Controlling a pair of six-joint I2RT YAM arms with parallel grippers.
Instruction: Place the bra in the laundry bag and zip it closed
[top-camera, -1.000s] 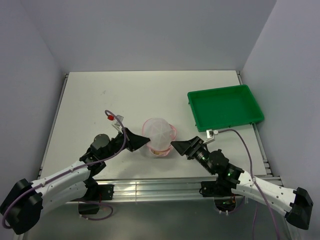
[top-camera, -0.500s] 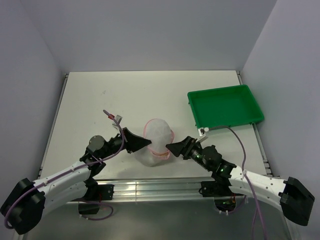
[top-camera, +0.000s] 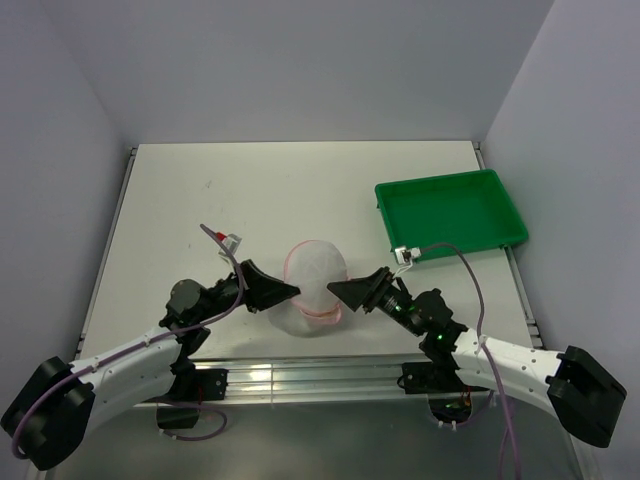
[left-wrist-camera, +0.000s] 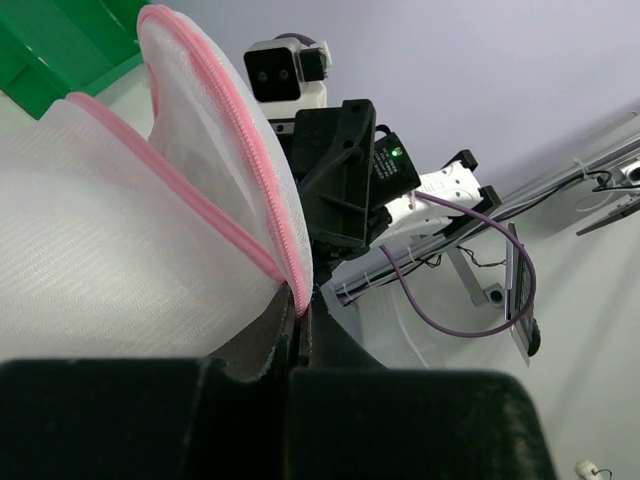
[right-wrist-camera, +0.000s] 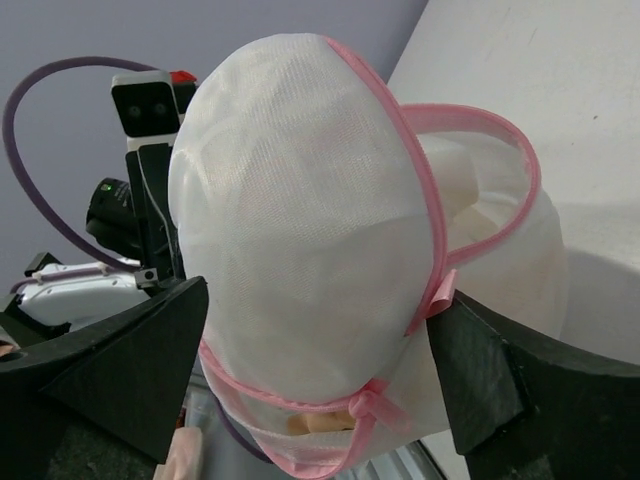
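The laundry bag (top-camera: 315, 272) is a white mesh dome with a pink zipper band, standing near the table's front edge between both arms. My left gripper (top-camera: 296, 292) is shut on its pink rim (left-wrist-camera: 297, 300), where the two halves meet. My right gripper (top-camera: 333, 290) is open wide, and the bag's dome (right-wrist-camera: 300, 230) fills the space between its fingers (right-wrist-camera: 130, 370). The right-hand finger touches a pink tab (right-wrist-camera: 440, 295). The bag's halves stand apart. A bit of the tan bra (right-wrist-camera: 320, 423) shows through the gap at the bottom; the rest is hidden inside.
A green plastic tray (top-camera: 450, 215) sits at the table's right side, behind my right arm. Purple cables loop above each wrist (top-camera: 230, 255). The table's front edge and rail (top-camera: 310, 375) lie just below the bag.
The right gripper has moved left and up to the bag and opened a little wider. The bag has risen and now stands more upright in the left gripper's grip.
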